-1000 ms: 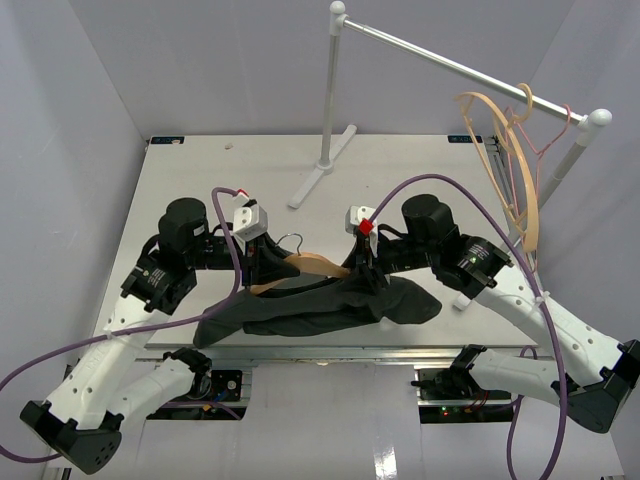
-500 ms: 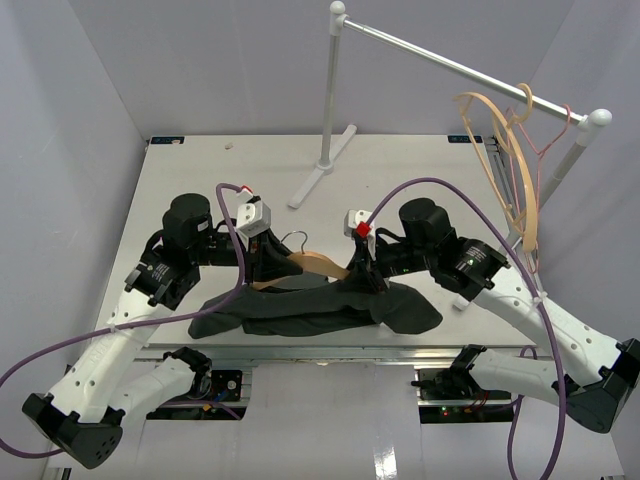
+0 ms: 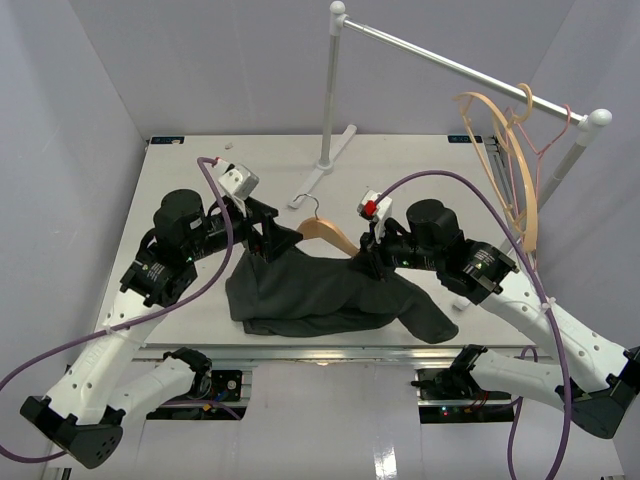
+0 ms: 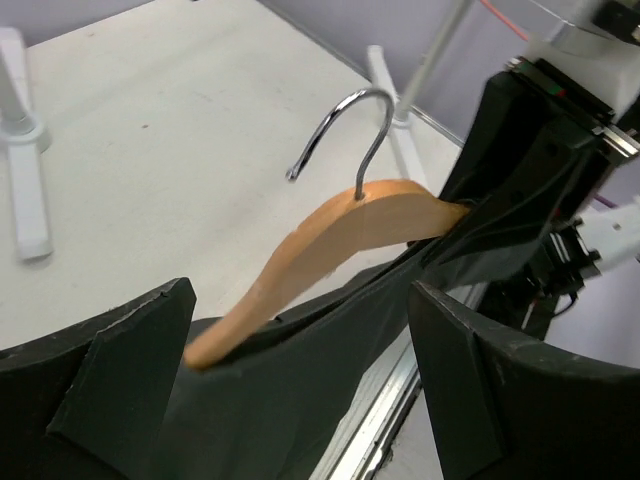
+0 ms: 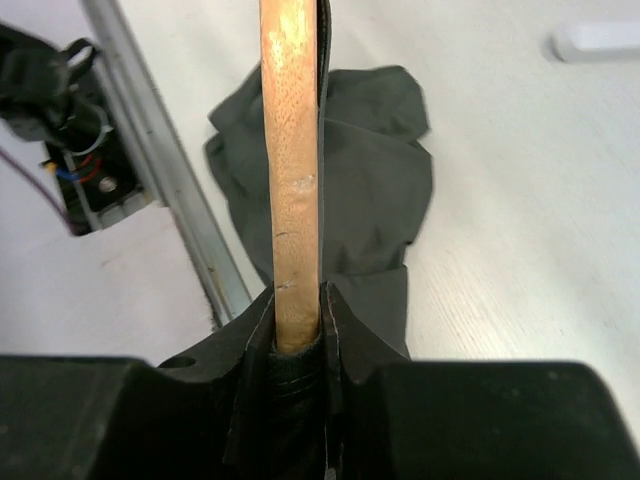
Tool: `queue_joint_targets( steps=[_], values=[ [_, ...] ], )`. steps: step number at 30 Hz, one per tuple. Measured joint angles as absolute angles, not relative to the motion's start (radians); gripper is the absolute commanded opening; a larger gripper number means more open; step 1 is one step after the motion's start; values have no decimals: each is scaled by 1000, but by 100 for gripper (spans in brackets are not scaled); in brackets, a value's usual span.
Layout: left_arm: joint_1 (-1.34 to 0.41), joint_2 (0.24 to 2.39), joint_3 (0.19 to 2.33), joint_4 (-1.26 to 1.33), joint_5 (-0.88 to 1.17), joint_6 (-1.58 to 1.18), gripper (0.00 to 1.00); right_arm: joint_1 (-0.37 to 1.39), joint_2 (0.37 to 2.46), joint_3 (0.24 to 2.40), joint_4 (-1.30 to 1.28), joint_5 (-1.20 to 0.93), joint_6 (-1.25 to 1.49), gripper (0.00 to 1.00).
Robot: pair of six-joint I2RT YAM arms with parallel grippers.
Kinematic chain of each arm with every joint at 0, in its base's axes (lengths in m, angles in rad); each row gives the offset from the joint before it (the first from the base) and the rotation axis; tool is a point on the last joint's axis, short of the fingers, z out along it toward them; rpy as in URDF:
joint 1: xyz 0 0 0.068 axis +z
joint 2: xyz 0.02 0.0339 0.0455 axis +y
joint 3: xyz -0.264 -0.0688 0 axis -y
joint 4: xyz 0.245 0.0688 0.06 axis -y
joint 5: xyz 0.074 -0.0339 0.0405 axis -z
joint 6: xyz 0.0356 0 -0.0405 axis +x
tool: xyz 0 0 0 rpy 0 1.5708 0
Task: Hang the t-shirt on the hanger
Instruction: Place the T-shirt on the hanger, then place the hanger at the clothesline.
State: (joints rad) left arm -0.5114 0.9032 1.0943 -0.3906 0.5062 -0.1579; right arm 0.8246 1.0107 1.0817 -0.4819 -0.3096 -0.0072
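Observation:
The wooden hanger (image 3: 327,233) is lifted off the table, hook (image 3: 312,206) pointing away. The dark t-shirt (image 3: 320,295) drapes from it, its lower part bunched on the table. My right gripper (image 3: 366,264) is shut on the hanger's right arm together with shirt fabric; in the right wrist view the tan arm (image 5: 290,170) runs straight out of the jaws (image 5: 297,300) and the t-shirt (image 5: 375,190) hangs below. My left gripper (image 3: 277,241) stands open by the hanger's left end. In the left wrist view its fingers (image 4: 120,390) are spread wide with the hanger (image 4: 340,235) and t-shirt (image 4: 280,400) beyond, untouched.
A white clothes rack stands at the back, its post (image 3: 328,90) on a foot (image 3: 322,168) and its rail running to the right. Tan and pink hangers (image 3: 512,170) hang at its right end. The table's metal front edge (image 5: 165,170) lies just under the shirt.

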Motion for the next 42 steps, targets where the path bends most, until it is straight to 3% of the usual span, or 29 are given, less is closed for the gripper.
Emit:
queue_joint_targets(
  steps=[13,24,42],
  values=[
    [-510,907,964,-369,244,-315,98,825,1034,1195,-697,246,165,8],
    [-510,848,673,-174,88,-554,98,825,1174,1479,-759,603,284,8],
    [-692,981,514,114,-20,-574,98,819,1636,1972,-541,844,277,8]
  ],
)
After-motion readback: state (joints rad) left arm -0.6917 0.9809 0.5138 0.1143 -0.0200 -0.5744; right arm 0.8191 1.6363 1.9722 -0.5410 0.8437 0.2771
